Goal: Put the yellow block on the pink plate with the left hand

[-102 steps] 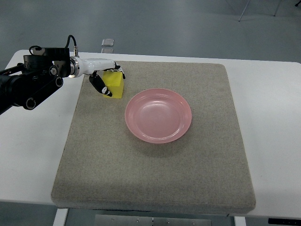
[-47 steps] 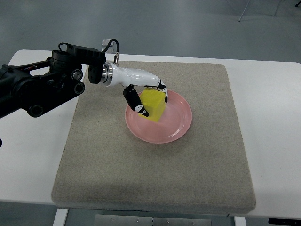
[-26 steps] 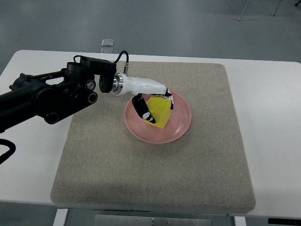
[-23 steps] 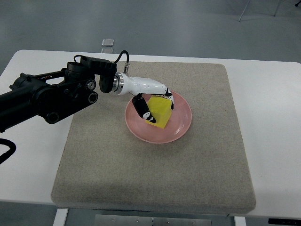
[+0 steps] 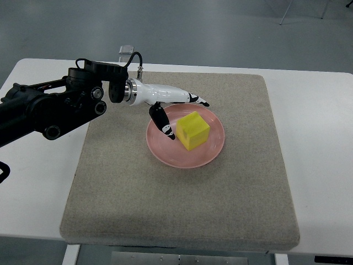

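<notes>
We see the yellow block [image 5: 192, 130] resting inside the pink plate [image 5: 212, 152], so our left hand [image 5: 176, 110] hovers beside it, fingers spread wide, holding nothing.

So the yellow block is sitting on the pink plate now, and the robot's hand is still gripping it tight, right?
Not quite. The yellow block does sit on the pink plate, but the left hand is not gripping it. The top view shows its fingers spread open and apart from the block, hovering over the plate's left edge.
</notes>
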`<state>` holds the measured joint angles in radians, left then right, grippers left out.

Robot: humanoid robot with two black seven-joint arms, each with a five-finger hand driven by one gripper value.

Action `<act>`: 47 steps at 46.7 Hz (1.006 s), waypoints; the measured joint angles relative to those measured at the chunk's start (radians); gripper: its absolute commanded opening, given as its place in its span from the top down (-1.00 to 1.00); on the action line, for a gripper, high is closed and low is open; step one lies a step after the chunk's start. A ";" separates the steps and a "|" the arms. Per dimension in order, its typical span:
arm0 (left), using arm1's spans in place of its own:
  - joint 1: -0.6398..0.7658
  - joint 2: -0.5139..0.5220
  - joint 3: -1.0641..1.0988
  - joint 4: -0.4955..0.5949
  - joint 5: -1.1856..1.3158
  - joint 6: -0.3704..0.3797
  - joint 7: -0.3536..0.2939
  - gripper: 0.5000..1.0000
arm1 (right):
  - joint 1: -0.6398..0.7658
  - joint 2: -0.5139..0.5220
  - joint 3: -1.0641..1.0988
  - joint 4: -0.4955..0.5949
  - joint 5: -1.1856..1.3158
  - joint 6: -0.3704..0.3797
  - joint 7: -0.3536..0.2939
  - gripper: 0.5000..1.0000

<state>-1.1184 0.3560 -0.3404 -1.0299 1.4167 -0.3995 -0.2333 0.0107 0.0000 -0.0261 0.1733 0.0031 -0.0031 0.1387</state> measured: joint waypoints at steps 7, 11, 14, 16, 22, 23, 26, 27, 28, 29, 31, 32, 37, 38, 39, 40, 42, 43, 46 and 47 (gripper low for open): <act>-0.004 0.057 -0.005 0.013 -0.302 0.000 0.000 -0.99 | 0.000 0.000 0.000 0.000 0.000 0.000 0.000 -0.69; -0.004 0.080 -0.006 0.044 -0.485 -0.006 0.000 -0.99 | 0.000 0.000 0.000 0.000 0.000 0.000 0.000 -0.69; -0.002 0.086 -0.008 0.075 -0.578 -0.008 0.000 -0.99 | 0.000 0.000 0.000 0.000 0.000 0.000 0.000 -0.69; -0.002 0.089 -0.009 0.089 -0.619 -0.008 0.000 -0.99 | 0.000 0.000 0.000 0.000 0.000 0.000 0.000 -0.69; 0.007 0.114 -0.028 0.143 -0.650 -0.009 0.001 -0.99 | 0.000 0.000 0.000 0.000 0.000 0.000 0.000 -0.69; 0.010 0.116 -0.039 0.154 -0.658 -0.009 0.002 -0.99 | 0.000 0.000 0.000 0.000 0.000 0.000 0.000 -0.69; 0.019 0.118 -0.074 0.195 -0.705 -0.009 0.002 -0.99 | 0.000 0.000 0.000 0.000 0.000 0.000 0.000 -0.69; 0.024 0.118 -0.082 0.209 -0.724 -0.009 0.002 -0.99 | 0.000 0.000 0.000 0.000 0.000 0.000 0.000 -0.69; 0.030 0.118 -0.089 0.222 -0.746 -0.010 0.002 -0.99 | 0.000 0.000 0.000 0.000 0.000 0.000 0.000 -0.69; 0.037 0.117 -0.094 0.241 -0.780 -0.011 0.002 -0.99 | 0.000 0.000 0.000 0.000 0.000 0.000 0.000 -0.69; 0.044 0.115 -0.099 0.270 -0.838 -0.011 0.002 -0.99 | 0.000 0.000 0.000 0.000 0.000 0.000 0.000 -0.69; 0.045 0.115 -0.101 0.284 -0.871 -0.012 0.002 -0.99 | 0.000 0.000 0.000 0.000 0.000 0.000 0.000 -0.69; 0.048 0.115 -0.103 0.354 -1.076 -0.032 0.007 -0.99 | 0.000 0.000 0.000 0.000 0.000 0.000 0.000 -0.69; 0.048 0.115 -0.103 0.365 -1.110 -0.037 0.008 -0.99 | 0.000 0.000 0.000 0.000 0.000 0.000 0.000 -0.69; 0.049 0.115 -0.103 0.377 -1.144 -0.044 0.009 -0.99 | 0.000 0.000 0.000 0.000 0.000 0.000 -0.001 -0.69; 0.050 0.114 -0.103 0.392 -1.190 -0.055 0.011 -0.99 | 0.000 0.000 0.000 0.000 0.000 0.000 -0.001 -0.69; 0.057 0.114 -0.103 0.414 -1.254 -0.071 0.014 -0.99 | 0.000 0.000 0.000 0.000 0.000 0.000 0.000 -0.69; 0.063 0.114 -0.103 0.424 -1.284 -0.079 0.015 -0.99 | 0.000 0.000 0.000 0.000 0.000 0.000 -0.001 -0.69; 0.084 0.112 -0.103 0.450 -1.378 -0.102 0.020 -0.99 | 0.000 0.000 0.000 0.000 0.000 0.000 0.000 -0.69; 0.090 0.112 -0.103 0.456 -1.401 -0.106 0.024 -0.99 | 0.000 0.000 0.000 0.000 0.000 0.000 -0.001 -0.69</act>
<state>-1.0282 0.4678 -0.4435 -0.5737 0.0158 -0.5056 -0.2095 0.0107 0.0000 -0.0261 0.1733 0.0031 -0.0031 0.1381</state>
